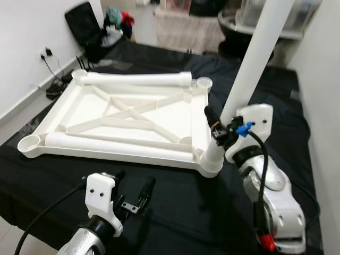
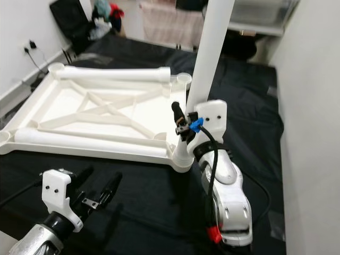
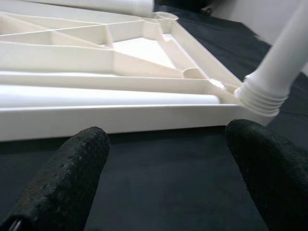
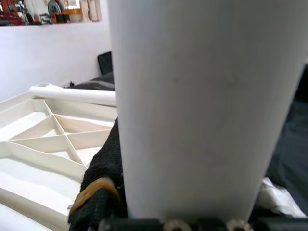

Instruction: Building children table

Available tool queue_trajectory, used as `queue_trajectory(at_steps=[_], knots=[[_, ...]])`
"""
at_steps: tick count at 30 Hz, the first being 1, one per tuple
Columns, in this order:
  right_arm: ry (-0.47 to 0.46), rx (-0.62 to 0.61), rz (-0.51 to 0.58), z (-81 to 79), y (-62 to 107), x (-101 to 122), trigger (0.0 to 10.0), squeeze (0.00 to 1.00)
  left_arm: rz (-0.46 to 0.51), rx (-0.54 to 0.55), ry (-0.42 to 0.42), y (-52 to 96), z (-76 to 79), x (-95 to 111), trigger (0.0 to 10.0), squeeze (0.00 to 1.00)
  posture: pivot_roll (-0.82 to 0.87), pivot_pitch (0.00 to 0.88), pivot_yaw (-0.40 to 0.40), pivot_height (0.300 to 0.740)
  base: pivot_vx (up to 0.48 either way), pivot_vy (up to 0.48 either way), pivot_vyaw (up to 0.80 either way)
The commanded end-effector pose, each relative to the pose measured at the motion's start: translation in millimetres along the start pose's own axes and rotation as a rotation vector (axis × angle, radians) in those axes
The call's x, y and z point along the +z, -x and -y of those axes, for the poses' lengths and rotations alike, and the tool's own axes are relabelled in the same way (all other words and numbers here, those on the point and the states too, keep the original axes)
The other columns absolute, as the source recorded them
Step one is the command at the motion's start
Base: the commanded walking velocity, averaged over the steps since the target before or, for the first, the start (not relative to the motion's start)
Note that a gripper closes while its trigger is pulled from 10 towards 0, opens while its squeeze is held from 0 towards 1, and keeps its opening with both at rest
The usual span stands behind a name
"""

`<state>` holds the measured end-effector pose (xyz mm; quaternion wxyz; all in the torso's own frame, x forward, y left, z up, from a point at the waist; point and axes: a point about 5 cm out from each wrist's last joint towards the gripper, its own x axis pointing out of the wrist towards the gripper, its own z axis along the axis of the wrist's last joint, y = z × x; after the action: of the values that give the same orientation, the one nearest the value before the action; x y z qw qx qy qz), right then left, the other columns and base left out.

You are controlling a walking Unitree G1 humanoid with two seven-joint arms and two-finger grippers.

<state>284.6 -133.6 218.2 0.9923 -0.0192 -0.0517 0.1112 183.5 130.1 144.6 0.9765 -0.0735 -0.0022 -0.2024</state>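
My right gripper [image 1: 217, 129] is closed around a tall white table leg [image 1: 254, 58], gripping it low on the shaft just above its ribbed end, which sits in the near right corner socket of the tabletop [image 1: 127, 114]. In the left eye view, that white plastic tabletop lies upside down on a black cloth [image 1: 175, 196], its ribbed underside facing up, with two more loose legs lying along its far and near edges. My left gripper [image 1: 133, 195] hovers low over the cloth just in front of the tabletop's near edge, fingers spread apart and holding nothing. The right eye view shows the same layout, the upright leg leaning slightly and rising out of the top of the picture. In the left wrist view, two black fingertips [image 3: 72, 178] stand well apart with the tabletop's near rim between and beyond them, and the leg's threaded collar seated at the corner. In the right wrist view, the leg's smooth white shaft stands close in front of the camera, black finger pads pressed against it. I judge the leg light, hollow, stiff and rather slippery, so a firm hold low near the collar should steer it best; the tabletop looks rigid but light enough to slide.
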Motion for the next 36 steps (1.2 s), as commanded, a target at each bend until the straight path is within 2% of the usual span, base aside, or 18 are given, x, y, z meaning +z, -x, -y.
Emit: queue_trajectory(at_steps=[1, 3, 4, 5, 6, 8, 11, 12, 13, 15, 16, 17, 24, 31, 32, 33, 34, 36], knots=[[-0.032, -0.082, -0.301, 12.9, 2.6, -56.7, 0.0, 0.0, -0.013, 0.01, -0.005, 2.1, -1.7, -4.2, 10.0, 0.0, 0.0, 0.161, 0.0, 0.74, 0.0, 0.0, 0.0], [-0.031, -0.082, -0.299, 12.7, 1.9, -55.9, 0.0, 0.0, -0.011, 0.012, -0.006, 2.0, -2.0, -4.4, 10.0, 0.0, 0.0, 0.161, 0.0, 0.74, 0.0, 0.0, 0.0], [-0.027, -0.083, -0.301, 12.3, 1.6, -54.8, 4.0, 0.0, -0.011, 0.014, -0.008, 2.0, -2.1, -4.5, 10.0, 0.0, 0.0, 0.161, 0.0, 0.74, 0.0, 0.0, 0.0], [-0.027, -0.083, -0.301, 12.3, 1.6, -54.8, 4.0, 0.0, -0.011, 0.014, -0.008, 2.0, -2.1, -4.5, 10.0, 0.0, 0.0, 0.161, 0.0, 0.74, 0.0, 0.0, 0.0], [-0.023, -0.086, -0.298, 10.1, 1.6, -52.6, 10.0, 0.0, -0.01, 0.015, -0.008, 2.2, -1.8, -4.4, 10.0, 0.0, 0.0, 0.165, -0.001, 0.74, 0.0, 0.0, 0.0], [-0.018, -0.039, -0.271, 7.7, -1.0, -46.1, 10.0, 0.0, -0.009, 0.013, -0.006, 2.8, -0.5, -3.8, 10.0, 0.0, 0.0, 0.169, 0.002, 0.74, 0.0, 0.0, 0.0], [-0.068, 0.28, -0.139, -0.9, -10.8, -21.5, 10.0, 0.0, -0.007, 0.01, -0.002, 2.9, 1.5, -4.0, 10.0, 0.0, 0.0, 0.166, 0.004, 0.74, 0.0, 0.0, 0.0], [-0.063, 0.397, -0.087, 1.7, -11.6, -9.8, 10.0, 0.16, -0.007, 0.007, 0.001, 2.7, 2.3, -4.5, 10.0, 0.0, -0.01, 0.164, 0.006, 0.74, 0.0, 0.0, 0.0], [-0.04, 0.462, -0.06, 6.4, -12.0, -1.6, 10.0, 0.59, -0.007, 0.004, 0.004, 2.5, 3.1, -4.8, 10.0, 0.0, -0.01, 0.163, 0.006, 0.74, 0.0, 0.0, 0.0], [-0.015, 0.508, -0.04, 12.0, -13.2, 5.2, 10.0, 0.69, -0.006, 0.002, 0.006, 2.3, 3.7, -5.1, 10.0, 0.0, 0.0, 0.163, 0.004, 0.74, 0.0, 0.0, 0.0], [0.0, 0.555, -0.029, 16.8, -14.2, 10.8, 10.0, 0.93, -0.005, 0.0, 0.008, 2.1, 4.1, -5.2, 10.0, 0.0, 0.0, 0.164, 0.003, 0.74, 0.0, 0.0, 0.0], [0.02, 0.582, -0.025, 20.3, -15.2, 13.7, 10.0, 1.0, -0.005, -0.001, 0.008, 1.9, 4.2, -5.2, 10.0, 0.0, 0.0, 0.164, 0.003, 0.74, 0.0, 0.0, 0.0], [0.099, 0.749, -0.006, 31.5, -23.1, 26.3, 10.0, 1.0, 0.0, 0.0, 0.008, 2.3, 5.0, -3.1, 10.0, 0.0, 0.01, 0.188, 0.009, 0.74, 0.0, 0.0, 0.0], [0.083, 0.865, 0.017, 41.8, -27.5, 39.2, 10.0, 1.0, 0.002, 0.001, 0.008, 4.7, 8.0, -1.1, 10.0, 0.0, 0.04, 0.215, 0.007, 0.74, 0.0, 0.0, 0.0], [0.077, 0.908, 0.025, 46.4, -26.3, 43.6, 10.0, 0.65, 0.003, 0.001, 0.007, 6.2, 8.9, -0.2, 10.0, 0.0, 0.05, 0.221, 0.01, 0.74, 0.0, 0.0, 0.0], [0.077, 0.908, 0.025, 46.4, -26.3, 43.6, 10.0, 0.65, 0.003, 0.001, 0.007, 6.2, 8.9, -0.2, 10.0, 0.0, 0.05, 0.221, 0.01, 0.74, 0.0, 0.0, 0.0], [0.063, 0.938, 0.041, 51.6, -25.2, 48.7, 10.0, 0.0, 0.002, 0.002, 0.006, 8.1, 9.6, 0.8, 10.0, 0.0, 0.05, 0.233, 0.013, 0.74, 0.0, 0.0, 0.0], [0.057, 0.956, 0.05, 57.0, -24.8, 52.7, 10.0, 0.0, 0.002, 0.002, 0.006, 9.8, 10.6, 2.0, 10.0, 0.0, 0.05, 0.247, 0.011, 0.74, 0.0, 0.0, 0.0]])
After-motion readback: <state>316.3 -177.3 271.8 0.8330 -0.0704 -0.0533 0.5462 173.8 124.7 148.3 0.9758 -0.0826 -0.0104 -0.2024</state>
